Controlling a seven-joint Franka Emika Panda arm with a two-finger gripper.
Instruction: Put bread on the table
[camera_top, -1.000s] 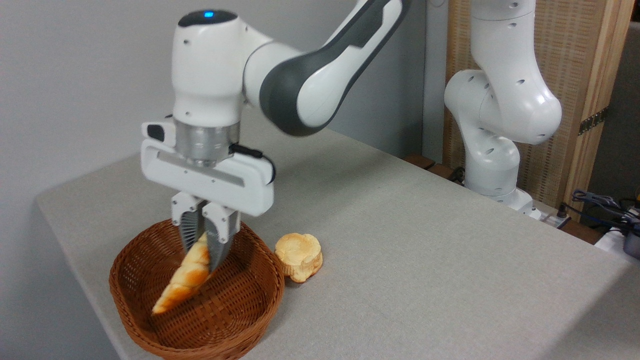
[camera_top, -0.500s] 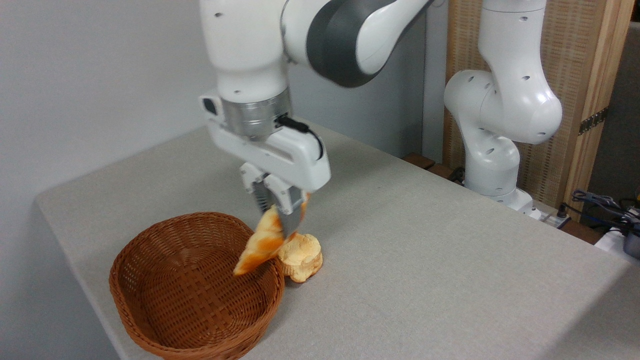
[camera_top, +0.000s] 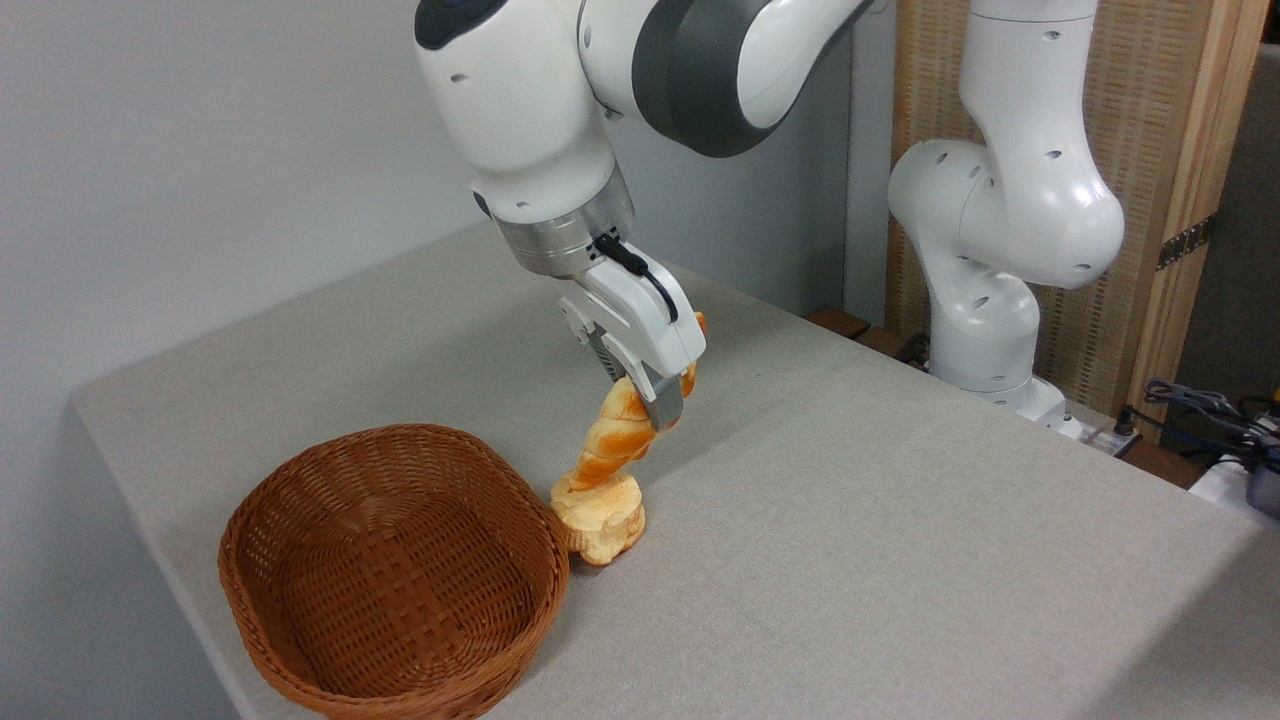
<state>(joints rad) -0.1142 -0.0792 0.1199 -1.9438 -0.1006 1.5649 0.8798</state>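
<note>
Gripper (camera_top: 648, 392) tilted off vertical, fingers pointing down and toward the camera's right, clamped on the upper part of the bread (camera_top: 618, 441). Top tip of the loaf just visible behind the finger housing. Loaf hanging in the air, long axis steep, running from the claw down and to the left. Lower tapered end right at the top of the small round bun (camera_top: 598, 522); touching or only overlapping in this view, cannot tell. Bun sitting on the table (camera_top: 850, 520), just beside the right rim of the wicker basket (camera_top: 390, 580). Basket holding nothing visible. Loaf already out past the basket rim, over the cloth. Judgement: carry phase, release not yet done. Open table lying to the right and behind; lowering here likely to land the tip on the bun. Better shifted rightward first, then laid flat along the long axis.
</note>
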